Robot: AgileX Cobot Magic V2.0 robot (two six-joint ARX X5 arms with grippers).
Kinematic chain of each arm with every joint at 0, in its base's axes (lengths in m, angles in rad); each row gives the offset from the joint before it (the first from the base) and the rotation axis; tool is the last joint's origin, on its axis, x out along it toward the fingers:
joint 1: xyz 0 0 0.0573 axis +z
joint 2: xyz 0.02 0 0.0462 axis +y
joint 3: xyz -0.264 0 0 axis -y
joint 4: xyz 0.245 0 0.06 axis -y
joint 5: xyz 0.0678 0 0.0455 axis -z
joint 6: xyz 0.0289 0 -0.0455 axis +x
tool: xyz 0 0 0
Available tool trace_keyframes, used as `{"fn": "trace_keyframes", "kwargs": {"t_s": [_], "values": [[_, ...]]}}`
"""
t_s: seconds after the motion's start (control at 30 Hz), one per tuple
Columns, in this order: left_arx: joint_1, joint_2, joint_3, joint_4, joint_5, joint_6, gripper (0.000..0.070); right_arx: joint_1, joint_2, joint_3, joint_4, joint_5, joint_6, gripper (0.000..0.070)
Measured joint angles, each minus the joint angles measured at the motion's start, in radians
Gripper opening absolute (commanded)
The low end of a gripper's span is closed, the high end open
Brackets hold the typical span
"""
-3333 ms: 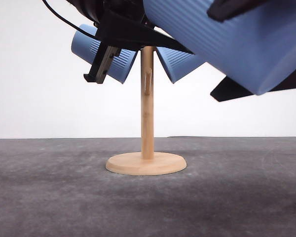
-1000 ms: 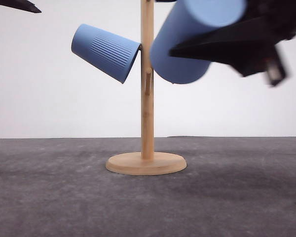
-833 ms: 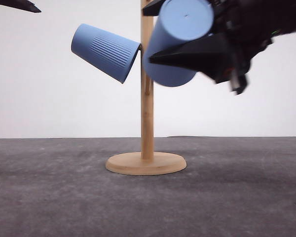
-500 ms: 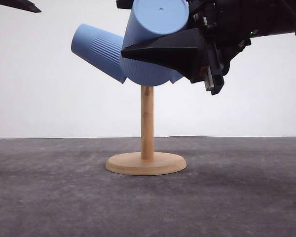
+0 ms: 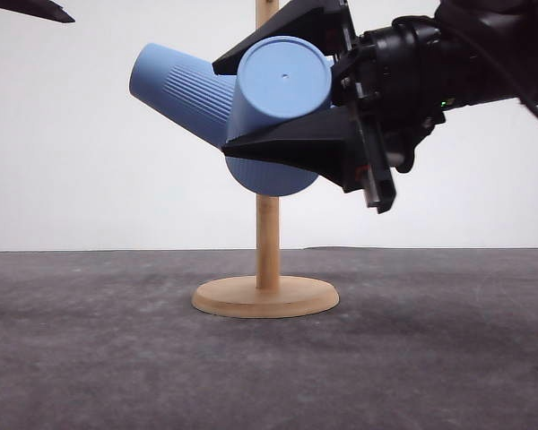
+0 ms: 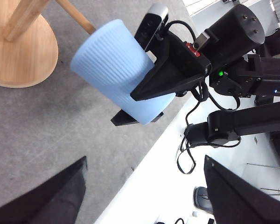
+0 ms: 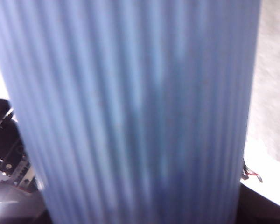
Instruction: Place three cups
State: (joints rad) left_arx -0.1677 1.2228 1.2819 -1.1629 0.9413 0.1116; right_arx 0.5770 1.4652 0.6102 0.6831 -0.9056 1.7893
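The right gripper point(image 5: 278, 112) is clenched on a blue cup point(image 5: 276, 125), its black fingers point(image 5: 309, 148) pressing the ribbed wall above and below, the cup tilted with its flat base toward the camera, right in front of the wooden stand point(image 5: 267, 228) on the grey worktop point(image 5: 90, 358). Behind and to the left of that gripper, a second cup point(image 5: 175, 90) hangs slanted beside the post. The left gripper point(image 6: 144, 196) is spread wide and holds nothing, with the held cup point(image 6: 119, 88) in front of it.

Wooden stand point(image 5: 267, 233) upright ahead of me, its round base point(image 5: 264, 296) flat on the dark grey table point(image 5: 90, 358), white wall point(image 5: 72, 179) behind.
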Motion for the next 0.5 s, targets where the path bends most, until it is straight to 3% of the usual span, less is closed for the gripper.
{"fn": "trace_keyframes", "kwargs": {"t_s": [0.33, 0.5], "values": [[0.000, 0.000, 0.000, -0.009, 0.001, 0.000, 0.0474, -0.003, 0.060, 0.031, 0.009, 0.017, 0.000, 0.0298], [0.000, 0.000, 0.000, -0.009, 0.001, 0.000, 0.0474, -0.008, 0.103, 0.062, 0.046, 0.017, 0.000, 0.0360]]}}
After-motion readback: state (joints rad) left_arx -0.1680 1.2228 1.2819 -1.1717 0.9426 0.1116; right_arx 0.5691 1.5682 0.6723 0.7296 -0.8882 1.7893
